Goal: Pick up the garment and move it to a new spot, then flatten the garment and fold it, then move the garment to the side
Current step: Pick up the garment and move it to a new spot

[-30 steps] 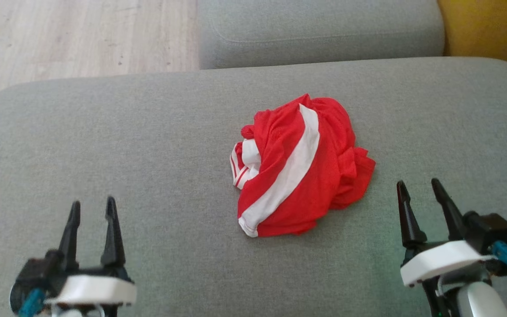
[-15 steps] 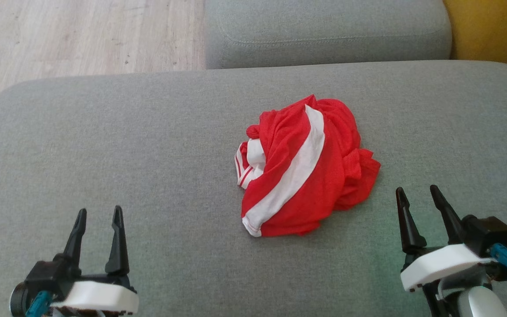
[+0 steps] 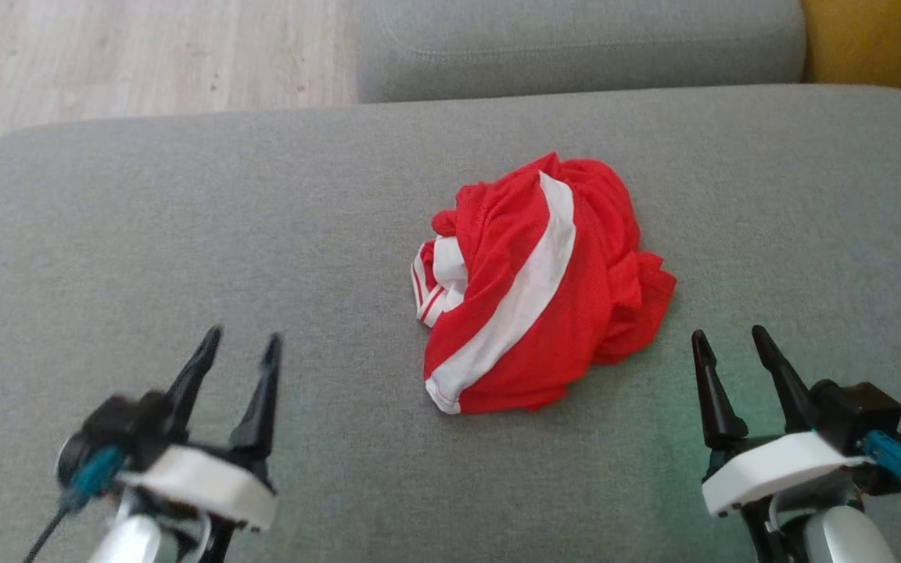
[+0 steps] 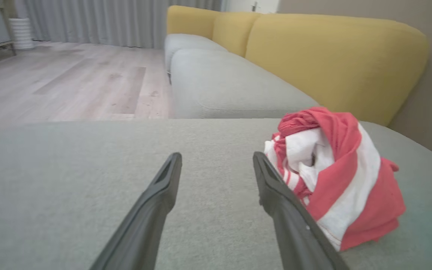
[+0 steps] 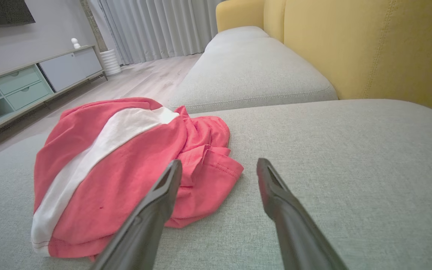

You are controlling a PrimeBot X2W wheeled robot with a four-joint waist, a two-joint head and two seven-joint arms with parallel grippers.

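the garment, red with a white stripe, lies bunched in a heap near the middle of the grey seat. the left gripper and right gripper hover either side of it, both spread wide and empty, apart from the cloth. plain seat fabric lies between each and the heap. beyond are a second cushion, a yellow back and a wood floor.

garment: red is seen, crossed by a broad white band; thin red-and-white stripes at one hem
seat cushion: plain grey
backrest: mustard yellow
floor: pale wood grain is shown
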